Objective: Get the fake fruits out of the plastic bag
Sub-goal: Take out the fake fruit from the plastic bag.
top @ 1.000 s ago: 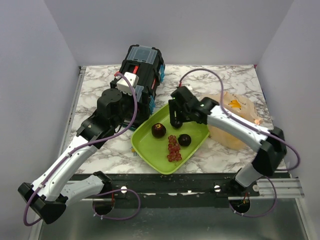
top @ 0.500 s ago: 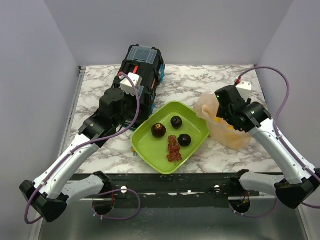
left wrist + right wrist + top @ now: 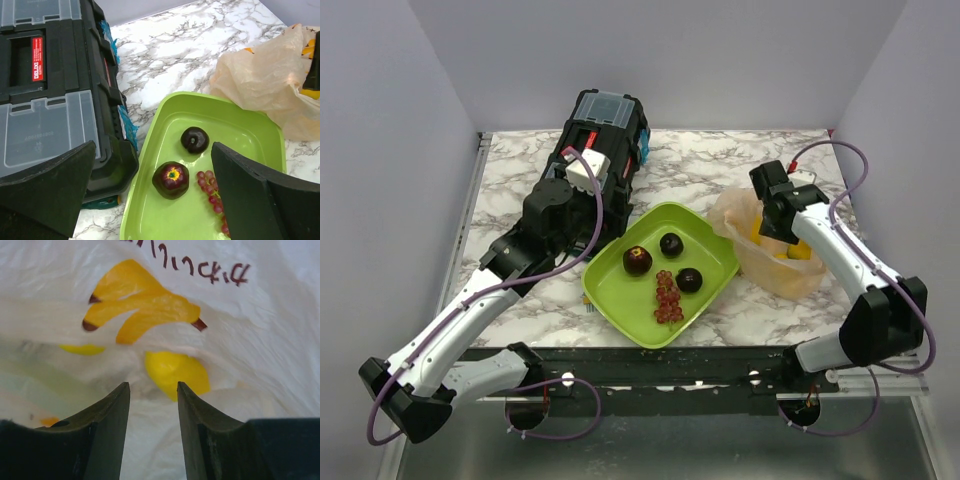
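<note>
Right jaws at the bag [image 3: 760, 268], lined up on a yellow fruit [image 3: 175, 371].
They stand part-open and empty; the glossy fruit sits just ahead of their gap, seemingly behind crinkly translucent film. Best to enter through the mouth, spread wider, and pinch fruit, not plastic. Left jaws gape wide, empty, above the tray [image 3: 240, 127].

The left arm [image 3: 470, 310] reaches forward from its base with the elbow bent, and the left gripper [image 3: 154, 150] is spread wide. The right arm [image 3: 850, 265] stretches forward, wrist pitched down, the right gripper [image 3: 152, 390] parted by a narrow gap
</note>
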Robot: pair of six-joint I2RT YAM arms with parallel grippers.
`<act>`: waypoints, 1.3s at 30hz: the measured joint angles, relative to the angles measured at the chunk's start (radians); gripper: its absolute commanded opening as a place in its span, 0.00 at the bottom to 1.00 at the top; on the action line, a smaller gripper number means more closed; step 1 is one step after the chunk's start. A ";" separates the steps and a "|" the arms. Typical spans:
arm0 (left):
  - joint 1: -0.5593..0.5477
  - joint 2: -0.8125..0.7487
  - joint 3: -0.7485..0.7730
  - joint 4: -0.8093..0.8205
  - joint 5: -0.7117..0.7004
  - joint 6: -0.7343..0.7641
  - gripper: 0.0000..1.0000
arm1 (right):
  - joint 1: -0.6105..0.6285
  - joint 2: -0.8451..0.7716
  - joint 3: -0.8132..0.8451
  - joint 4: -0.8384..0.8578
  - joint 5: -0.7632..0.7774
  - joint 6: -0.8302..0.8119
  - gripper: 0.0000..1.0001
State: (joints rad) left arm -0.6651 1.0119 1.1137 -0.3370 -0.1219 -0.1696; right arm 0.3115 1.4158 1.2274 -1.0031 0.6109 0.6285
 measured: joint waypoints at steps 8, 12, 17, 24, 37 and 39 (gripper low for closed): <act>-0.035 -0.007 -0.007 0.008 0.000 0.001 0.98 | -0.113 0.096 -0.098 0.121 -0.104 0.031 0.52; -0.046 -0.008 -0.009 0.007 0.000 0.002 0.98 | -0.173 0.099 -0.163 0.162 -0.159 0.038 0.56; -0.066 -0.011 -0.009 0.007 0.000 0.009 0.98 | -0.214 0.112 -0.189 0.181 -0.210 0.035 0.73; -0.085 -0.015 -0.009 0.006 -0.001 0.017 0.98 | -0.213 0.151 -0.183 0.172 -0.241 -0.007 0.81; -0.097 -0.037 -0.009 0.006 -0.010 0.031 0.99 | -0.213 0.311 -0.150 0.175 -0.255 -0.057 0.70; -0.099 -0.042 -0.009 0.006 -0.019 0.034 0.98 | -0.213 0.312 -0.151 0.184 -0.267 -0.056 0.53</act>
State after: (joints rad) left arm -0.7639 0.9699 1.1046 -0.3305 -0.1406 -0.1360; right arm 0.0982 1.7275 1.0763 -0.8188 0.3439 0.5720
